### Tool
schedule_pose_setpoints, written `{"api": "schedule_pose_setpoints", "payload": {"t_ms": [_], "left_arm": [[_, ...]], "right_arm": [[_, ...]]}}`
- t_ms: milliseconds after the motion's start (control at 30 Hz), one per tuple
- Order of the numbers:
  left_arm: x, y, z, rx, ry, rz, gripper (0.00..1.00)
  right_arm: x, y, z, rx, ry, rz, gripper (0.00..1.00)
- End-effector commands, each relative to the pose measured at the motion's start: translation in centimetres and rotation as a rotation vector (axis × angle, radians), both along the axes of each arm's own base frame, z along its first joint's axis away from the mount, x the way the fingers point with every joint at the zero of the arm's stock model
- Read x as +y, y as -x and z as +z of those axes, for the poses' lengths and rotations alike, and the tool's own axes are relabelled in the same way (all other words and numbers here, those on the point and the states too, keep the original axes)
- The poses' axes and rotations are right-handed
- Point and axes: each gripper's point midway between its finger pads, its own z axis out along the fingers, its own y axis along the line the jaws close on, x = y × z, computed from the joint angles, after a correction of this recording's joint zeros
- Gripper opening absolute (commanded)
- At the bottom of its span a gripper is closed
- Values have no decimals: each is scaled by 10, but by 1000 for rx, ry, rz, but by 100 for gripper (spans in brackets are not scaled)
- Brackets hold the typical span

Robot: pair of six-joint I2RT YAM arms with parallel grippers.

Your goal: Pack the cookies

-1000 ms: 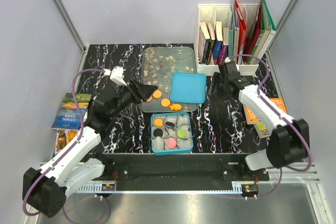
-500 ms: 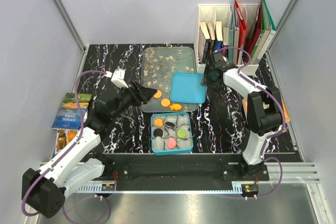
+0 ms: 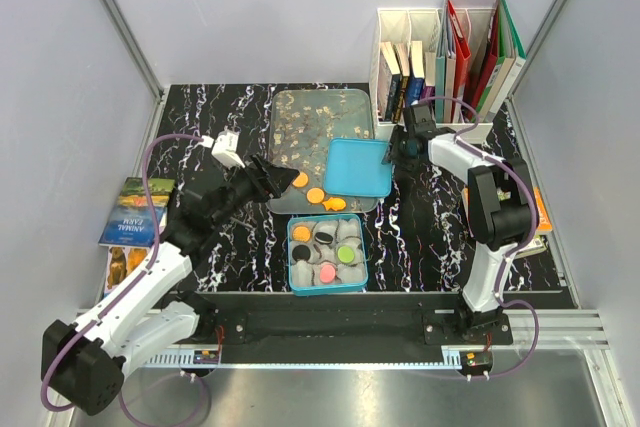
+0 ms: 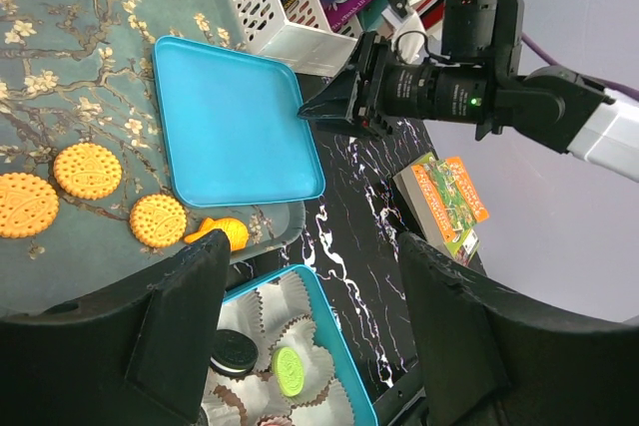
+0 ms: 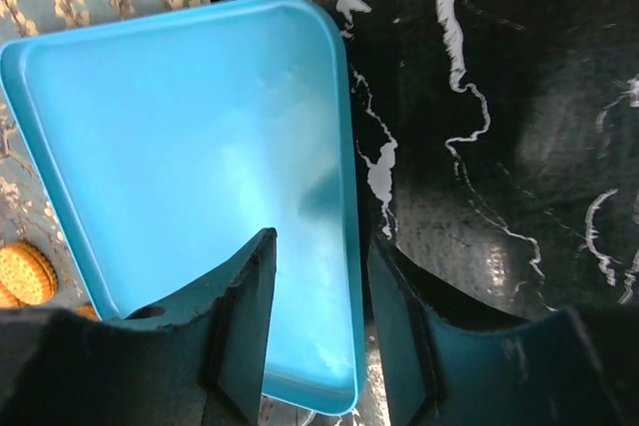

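We are finding the black marbled worktop point(image 3: 420, 237) crowded at its edges. White file holders point(image 3: 430, 57) full of books are standing at the far right. A paperback point(image 3: 130, 212) is lying beside the left edge, and another book point(image 4: 446, 202) is lying at the right. A blossom-patterned tray point(image 3: 310, 112) is occupying the middle. A blue lid point(image 3: 358, 167) is resting across its near right corner and overhanging the worktop.

Three round orange cookies point(image 4: 87, 169) and a fish-shaped orange piece point(image 4: 222, 233) are lying loose on the tray's near end, just left of the lid. The lid is standing between them and the right arm.

A blue tin point(image 3: 291, 265) is sitting just in front of the tray, lined with grey paper cups point(image 4: 262, 306). Inside, we are counting an orange cookie point(image 3: 301, 233), two black cookies point(image 3: 301, 253), a green cookie point(image 3: 347, 253) and a pink cookie point(image 3: 327, 271), each in its own cup.

The left hand point(image 3: 283, 173) is hovering over the tray's near left corner beside the loose cookies, with its fingers well apart and nothing between them. The right hand point(image 5: 321, 246) is straddling the lid's right rim, one finger over the lid and the other over the worktop. Its fingers are apart, and we cannot tell whether either is touching the rim.
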Motion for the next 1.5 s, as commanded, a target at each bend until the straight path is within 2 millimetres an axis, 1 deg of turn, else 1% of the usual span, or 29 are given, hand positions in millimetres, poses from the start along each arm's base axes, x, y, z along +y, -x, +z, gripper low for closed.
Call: {"api": "schedule_pose_setpoints", "payload": {"t_ms": [0,133,233,333,367,600,700,767,800,867,900,967,1000,1067,1100,1167,1200,1233,1267,1300,1333,1367,1400,1433,1467], "left_arm": [[-2,-2,12,-45,5,-4,72],[-2,-2,10,-42,0,-5,72],[-1,-3,7,-35,-6,1,73],[-1,-4,7,-35,-6,2,73],[-1,-4,6,-33,-7,2,73],[-1,-4,7,-35,-4,6,72],[-1,-3,8,-38,0,6,73],[-1,-3,8,-37,1,5,73],[-1,-3,8,-36,2,5,72],[-1,-2,8,-36,7,2,72],[-1,-2,7,-34,7,3,73],[-1,-2,7,-34,11,2,73],[-1,-1,7,-32,10,0,73],[-1,-2,6,-33,9,5,72],[0,-2,5,-30,6,7,73],[1,-6,3,-24,-15,17,71],[2,-8,4,-24,-30,25,70],[3,-9,-1,-2,-59,32,69],[5,-16,4,-22,-100,60,69],[6,-18,5,-32,-132,76,69],[9,-19,1,-21,-185,99,69],[14,-26,9,-71,-257,153,67],[17,-28,11,-95,-306,183,66],[19,-30,14,-125,-359,211,66],[25,-34,21,-185,-469,264,66]], "right_arm": [[12,-9,-7,-25,-97,17,50],[13,-7,-20,-4,-120,17,50],[16,-7,-23,-4,-142,24,46],[18,-7,-24,-4,-156,30,40],[18,-7,-23,-7,-158,28,35],[20,-4,-5,-41,-186,36,18],[21,-3,19,-84,-205,38,10],[22,-2,26,-95,-215,37,7],[21,-2,34,-112,-219,36,5],[22,-2,41,-125,-225,41,1],[23,-2,48,-139,-229,42,0],[22,-1,50,-142,-229,42,0],[22,0,57,-156,-233,43,0],[23,2,65,-162,-249,39,0],[25,4,78,-184,-268,47,0],[26,8,94,-187,-289,30,0],[23,10,105,-198,-281,17,0],[20,14,112,-173,-260,15,0],[17,16,119,-168,-243,11,0],[8,25,120,-127,-197,-15,0],[4,22,138,-155,-181,-23,0],[1,24,146,-161,-168,-32,0],[-8,29,147,-139,-133,-57,0],[-10,26,160,-160,-124,-66,0],[-13,28,167,-164,-113,-78,0]]}}
